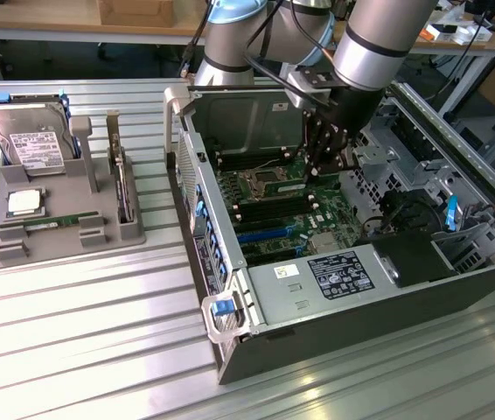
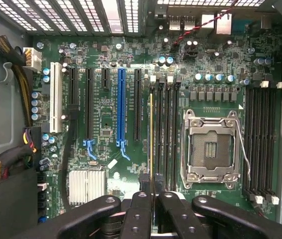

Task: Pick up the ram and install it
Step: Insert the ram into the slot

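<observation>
Resting on ribbed metal table (image 1: 81, 315), workshop desks (image 1: 55, 31)

The ram (image 2: 151, 134) shows only as a thin edge-on strip, its end hidden behind the end effector (image 2: 151, 191).

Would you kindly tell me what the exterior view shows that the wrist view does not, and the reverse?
Exterior view: the grey tray beside the case, with a hard drive and a processor chip on it. Wrist view: a finned heatsink, and the thin edge of the ram gripped in the hand, over the memory slots. Shared: the motherboard, a blue slot, the empty processor socket and the hand.
</observation>
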Controlling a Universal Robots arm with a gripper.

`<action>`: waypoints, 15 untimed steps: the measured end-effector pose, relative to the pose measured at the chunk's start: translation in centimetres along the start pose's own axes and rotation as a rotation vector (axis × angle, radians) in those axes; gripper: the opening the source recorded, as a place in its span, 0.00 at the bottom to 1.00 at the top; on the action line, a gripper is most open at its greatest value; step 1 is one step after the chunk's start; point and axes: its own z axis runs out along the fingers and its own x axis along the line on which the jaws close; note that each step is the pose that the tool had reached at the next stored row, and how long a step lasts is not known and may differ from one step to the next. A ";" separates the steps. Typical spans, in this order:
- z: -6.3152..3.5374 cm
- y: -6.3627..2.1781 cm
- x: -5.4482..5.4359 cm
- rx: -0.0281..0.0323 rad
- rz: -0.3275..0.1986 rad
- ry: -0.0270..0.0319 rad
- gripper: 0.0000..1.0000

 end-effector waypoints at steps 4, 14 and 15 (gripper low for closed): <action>0.11 0.00 0.0 -0.0001 0.000 -0.0001 0.12; 0.79 -0.03 0.0 0.0000 0.000 0.0001 0.12; 0.91 0.01 0.0 0.0001 0.000 0.0001 0.12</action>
